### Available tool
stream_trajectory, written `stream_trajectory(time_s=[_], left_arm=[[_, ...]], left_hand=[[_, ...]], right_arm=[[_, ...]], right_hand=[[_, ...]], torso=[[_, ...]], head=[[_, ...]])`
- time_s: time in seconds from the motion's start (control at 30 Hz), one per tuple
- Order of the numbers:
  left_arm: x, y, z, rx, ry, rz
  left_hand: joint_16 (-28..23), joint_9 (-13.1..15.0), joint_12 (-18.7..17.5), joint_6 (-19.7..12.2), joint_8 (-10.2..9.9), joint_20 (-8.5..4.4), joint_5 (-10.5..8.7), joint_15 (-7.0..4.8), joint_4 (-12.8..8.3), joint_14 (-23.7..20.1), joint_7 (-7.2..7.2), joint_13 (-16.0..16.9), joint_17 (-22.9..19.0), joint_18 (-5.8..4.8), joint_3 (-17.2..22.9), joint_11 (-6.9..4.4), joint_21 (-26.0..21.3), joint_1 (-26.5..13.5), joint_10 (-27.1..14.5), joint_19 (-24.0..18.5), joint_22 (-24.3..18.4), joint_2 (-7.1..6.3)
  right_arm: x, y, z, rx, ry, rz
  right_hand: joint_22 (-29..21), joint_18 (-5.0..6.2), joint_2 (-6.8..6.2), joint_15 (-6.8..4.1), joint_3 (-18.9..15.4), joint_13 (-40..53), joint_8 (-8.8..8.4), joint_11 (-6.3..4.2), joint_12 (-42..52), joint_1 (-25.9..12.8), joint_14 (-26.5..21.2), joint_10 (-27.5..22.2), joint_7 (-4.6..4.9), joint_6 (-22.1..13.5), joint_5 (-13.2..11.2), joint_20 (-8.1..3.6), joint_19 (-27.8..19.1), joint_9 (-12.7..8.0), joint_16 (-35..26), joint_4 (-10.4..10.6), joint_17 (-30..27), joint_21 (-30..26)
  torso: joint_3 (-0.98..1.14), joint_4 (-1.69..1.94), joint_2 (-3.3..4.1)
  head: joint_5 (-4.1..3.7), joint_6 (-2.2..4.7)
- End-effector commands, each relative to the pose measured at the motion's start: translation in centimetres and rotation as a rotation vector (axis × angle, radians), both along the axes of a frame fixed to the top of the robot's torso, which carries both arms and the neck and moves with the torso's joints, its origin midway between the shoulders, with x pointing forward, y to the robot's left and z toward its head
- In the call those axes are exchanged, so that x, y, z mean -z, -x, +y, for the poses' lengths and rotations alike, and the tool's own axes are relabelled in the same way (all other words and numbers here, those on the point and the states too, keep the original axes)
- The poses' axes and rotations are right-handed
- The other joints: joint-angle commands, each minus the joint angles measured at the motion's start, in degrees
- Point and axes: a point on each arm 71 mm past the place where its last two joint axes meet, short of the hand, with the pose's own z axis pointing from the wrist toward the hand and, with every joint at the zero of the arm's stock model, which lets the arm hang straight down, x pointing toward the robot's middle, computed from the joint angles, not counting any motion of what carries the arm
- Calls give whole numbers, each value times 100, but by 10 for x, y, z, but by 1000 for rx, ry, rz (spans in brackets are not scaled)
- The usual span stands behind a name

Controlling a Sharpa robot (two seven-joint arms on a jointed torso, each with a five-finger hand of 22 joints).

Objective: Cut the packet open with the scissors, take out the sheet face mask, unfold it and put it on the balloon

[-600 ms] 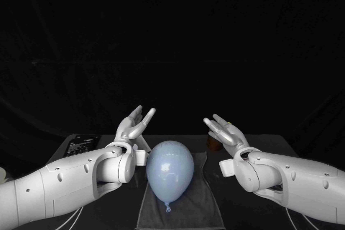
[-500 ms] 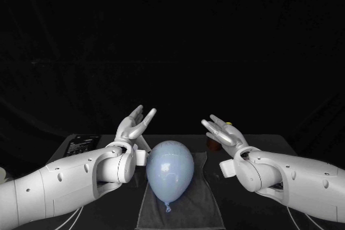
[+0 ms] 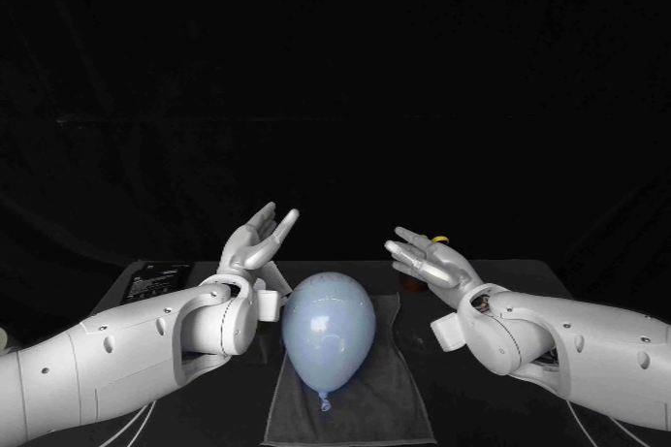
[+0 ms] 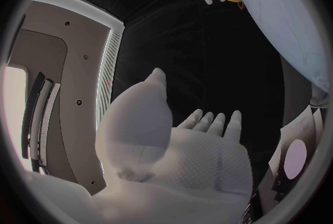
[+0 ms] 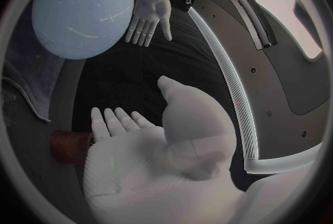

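balloon (image 3: 329,331) lengthwise, knot toward robot

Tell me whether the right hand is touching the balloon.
Apart. The right wrist view shows a plain dark gap between the right hand and the balloon.

I see the balloon (image 3: 330,326) lying lengthwise on the grey cloth (image 3: 377,408), blocking the middle of the counter (image 3: 525,272) between both arms. My left hand (image 3: 259,239) and right hand (image 3: 427,261) are raised with fingers spread, and there is open air between them above the balloon's far end. The left wrist crowds the balloon. On the right, a bare strip of cloth leaves passage. A brown object (image 3: 414,280) stands near the right hand.
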Motion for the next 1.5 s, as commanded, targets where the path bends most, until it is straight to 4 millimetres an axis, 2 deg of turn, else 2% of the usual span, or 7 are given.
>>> stream_trajectory(time_s=[0.03,0.2,0.3,0.5,0.63,1.33,1.5], left_arm=[[-4,2,1,34,30,-23],[-6,5,7,51,43,-21],[-6,6,10,70,51,-17],[-8,10,14,121,68,-5],[-10,14,17,161,82,2],[-22,25,27,205,68,9],[-25,25,25,215,66,7]], left_hand=[[54,41,60,148,74,35,13,101,-8,114,498,26,40,79,91,100,39,69,136,13,10,113],[459,226,234,746,297,36,10,466,-30,1162,662,121,327,71,161,292,343,329,907,802,179,238],[1259,471,518,1562,632,7,17,189,-43,3071,803,238,796,248,166,495,1116,575,2063,2649,562,276],[1805,925,947,3166,1311,-33,12,-99,-98,4387,778,336,1093,747,133,320,1633,1076,4220,3676,710,269],[1977,1048,1053,3745,1572,-87,27,-261,-121,4803,658,348,1228,795,150,183,1783,1316,4827,3980,744,281],[2954,1068,976,4273,1682,-408,20,-614,-52,5495,422,337,2008,780,269,-114,2372,1891,5861,4545,985,134],[3265,1075,938,4303,1695,-461,18,-648,-50,5479,399,330,2220,777,276,-136,2566,1878,5925,4590,1095,124]], right_arm=[[-6,1,1,-24,10,-59],[-12,-1,-3,-15,30,-94],[-15,-2,-8,-14,50,-115],[-21,-4,-18,-26,105,-150],[-25,-4,-23,-50,150,-174],[-76,-19,-73,-132,637,-314],[-94,-29,-83,-139,784,-359]], right_hand=[[30,151,24,78,25,44,172,55,90,203,401,404,977,388,33,-11,152,113,135,-140,87,85],[183,318,-37,1,208,154,549,40,353,754,1764,1841,984,1311,-257,-27,828,355,595,-603,348,420],[415,447,-112,-112,314,196,746,-26,492,937,2549,2720,967,1842,-293,-30,1889,477,849,-840,475,939],[609,756,-270,-418,788,227,1212,-241,620,1168,4061,4215,853,3363,-311,-65,3150,744,1310,-1329,652,1544],[644,791,-406,-566,1238,210,1254,-371,508,1071,4592,4654,748,3918,-353,-174,3554,750,1389,-1480,670,1721],[2183,782,-821,-1474,1485,487,1117,-1040,381,897,7346,6518,220,4808,-81,-1099,4985,671,3159,-1978,2424,4338],[3263,662,-861,-1551,1507,842,1196,-1122,465,773,7679,6562,121,4965,-113,-1185,5526,791,5337,-1912,4518,5292]], torso=[[-7,-12,4],[-3,-11,5],[3,-6,9],[6,2,18],[9,11,37],[33,26,126],[39,19,129]], head=[[-12,-7],[-41,-10],[-64,-30],[-86,-78],[-106,-112],[-320,-271],[-375,-411]])
